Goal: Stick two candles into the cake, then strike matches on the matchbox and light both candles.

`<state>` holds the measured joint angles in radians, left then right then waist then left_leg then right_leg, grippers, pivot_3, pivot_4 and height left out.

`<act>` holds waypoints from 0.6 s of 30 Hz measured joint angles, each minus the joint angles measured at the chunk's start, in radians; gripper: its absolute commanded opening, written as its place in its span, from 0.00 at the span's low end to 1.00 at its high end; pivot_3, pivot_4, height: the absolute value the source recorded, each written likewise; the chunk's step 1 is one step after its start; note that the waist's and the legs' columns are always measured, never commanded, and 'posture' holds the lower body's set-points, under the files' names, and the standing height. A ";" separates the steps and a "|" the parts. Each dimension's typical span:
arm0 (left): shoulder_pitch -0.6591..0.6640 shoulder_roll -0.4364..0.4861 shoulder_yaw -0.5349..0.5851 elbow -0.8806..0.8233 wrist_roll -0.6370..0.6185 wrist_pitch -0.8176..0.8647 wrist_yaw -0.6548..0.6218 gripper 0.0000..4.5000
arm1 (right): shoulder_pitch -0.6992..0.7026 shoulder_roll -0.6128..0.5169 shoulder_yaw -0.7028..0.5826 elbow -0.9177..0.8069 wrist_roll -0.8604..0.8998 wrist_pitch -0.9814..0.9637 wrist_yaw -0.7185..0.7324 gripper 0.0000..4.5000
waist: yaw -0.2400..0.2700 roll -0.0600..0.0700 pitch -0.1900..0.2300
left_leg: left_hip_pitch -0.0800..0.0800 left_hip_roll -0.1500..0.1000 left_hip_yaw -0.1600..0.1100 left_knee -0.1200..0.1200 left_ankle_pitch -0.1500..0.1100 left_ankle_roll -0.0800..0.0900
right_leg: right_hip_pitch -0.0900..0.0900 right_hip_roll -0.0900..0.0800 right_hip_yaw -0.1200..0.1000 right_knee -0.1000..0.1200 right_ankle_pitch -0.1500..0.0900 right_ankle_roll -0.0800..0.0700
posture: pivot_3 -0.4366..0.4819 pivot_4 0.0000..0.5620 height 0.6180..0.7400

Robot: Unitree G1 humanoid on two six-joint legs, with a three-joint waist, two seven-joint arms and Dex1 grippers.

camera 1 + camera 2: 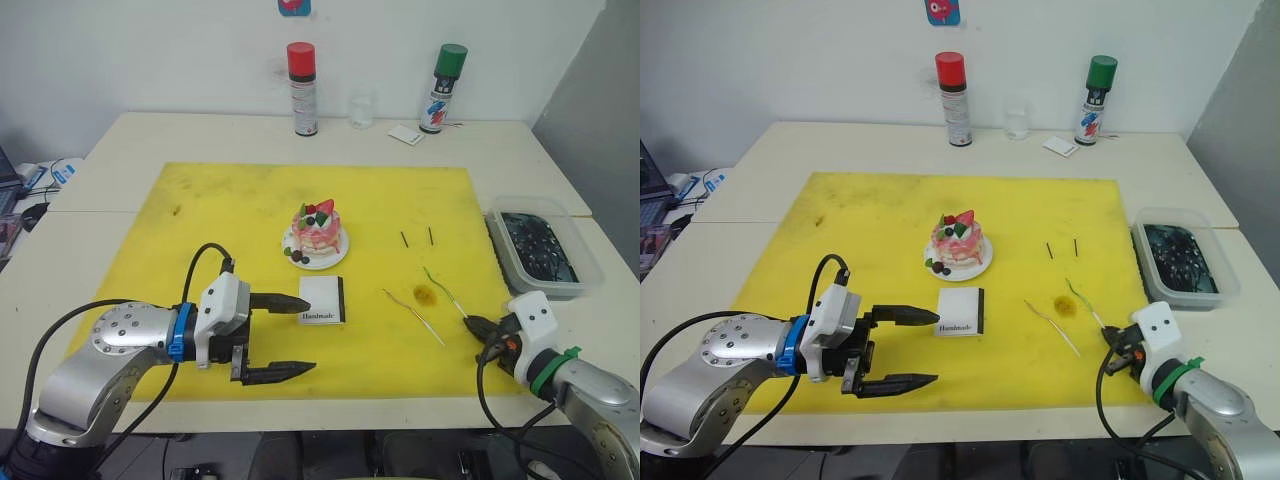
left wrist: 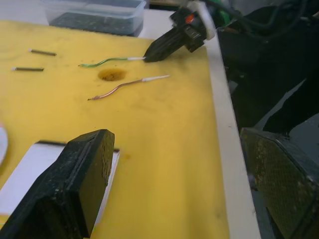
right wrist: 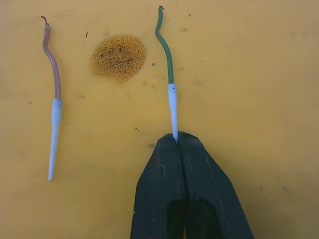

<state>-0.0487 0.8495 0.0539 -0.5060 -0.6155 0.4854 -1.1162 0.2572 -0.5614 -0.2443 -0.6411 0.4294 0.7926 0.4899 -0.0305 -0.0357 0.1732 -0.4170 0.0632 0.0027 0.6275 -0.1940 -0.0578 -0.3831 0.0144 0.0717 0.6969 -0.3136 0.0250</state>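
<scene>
Spread over the pale table, a yellow mat (image 1: 250,190) carries everything. A thin wavy green candle (image 3: 167,59) is pinched at its white tip by the pressed-together right gripper (image 3: 177,139), its wick end pointing away toward two short dark matches (image 1: 417,238). A brownish wavy candle (image 3: 54,89) lies roughly parallel just beside, an orange stain (image 3: 118,56) between them. The left gripper (image 1: 292,335) is spread wide beside the flat white matchbox (image 1: 322,299), with the pink-and-white cake (image 1: 317,232) beyond.

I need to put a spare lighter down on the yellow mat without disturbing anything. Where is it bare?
The widest bare stretch is the yellow mat's far-left part, left of the cake. The far strip behind the cake is also free. It is crowded on the right, around the matches, the candles and the right gripper, and in front around the matchbox and the left gripper.
</scene>
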 measured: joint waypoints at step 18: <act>-0.531 -0.130 0.160 0.272 -0.651 0.617 0.319 1.00 | -0.549 0.075 -0.079 -0.002 0.772 0.196 -0.202 0.00 | 0.001 -0.001 0.002 | -0.009 -0.001 -0.002 0.002 0.000 0.001 | -0.005 0.001 -0.004 -0.001 0.002 0.005 | 0.48 0.27 1.00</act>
<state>-0.5802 0.7192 0.2136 -0.2338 -1.2662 1.1022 -0.7976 -0.2918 -0.4865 -0.3236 -0.6434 1.2017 0.9887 0.2880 -0.0290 -0.0366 0.1756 -0.4264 0.0621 0.0005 0.6290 -0.1941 -0.0572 -0.3883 0.0152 0.0680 0.6957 -0.3113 0.0296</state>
